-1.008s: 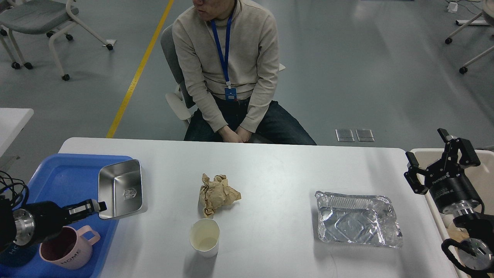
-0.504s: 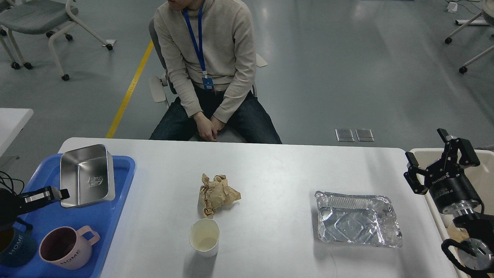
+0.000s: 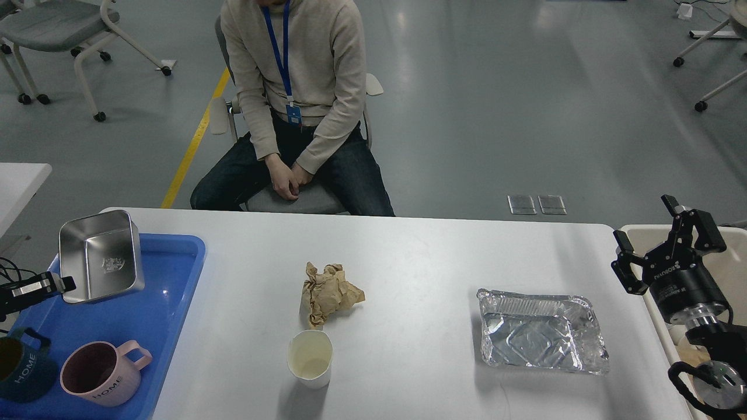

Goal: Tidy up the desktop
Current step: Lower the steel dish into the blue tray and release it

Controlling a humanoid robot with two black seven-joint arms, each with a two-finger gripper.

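The left tool (image 3: pixel 58 284) comes in low from the left edge and is clamped on the near rim of a steel tin (image 3: pixel 101 255), which tilts up so that its hollow faces the camera. Under the tin and the tool lies a blue tray (image 3: pixel 166 303), set on the left end of the desk (image 3: pixel 420 256), the wide white top that fills the lower half of the view. Nearer the camera than this tool, a pink mug (image 3: pixel 99 373) marked HOME stands in the tray, and a dark mug (image 3: pixel 20 370) sits beside it at the picture's edge.

The right tool (image 3: pixel 668 245) hangs at the far right above a beige bin (image 3: pixel 729 262) that stands off the desk's right end; its two fingers are spread apart with nothing between them. To its left, on the desk, rests a crumpled foil tray (image 3: pixel 540 332). Farther left, about midway between the two tools, lies a wad of brown paper (image 3: pixel 328 291), and just in front of it stands a paper cup (image 3: pixel 309 357). A seated person (image 3: pixel 292 99) is beyond the desk's far edge.
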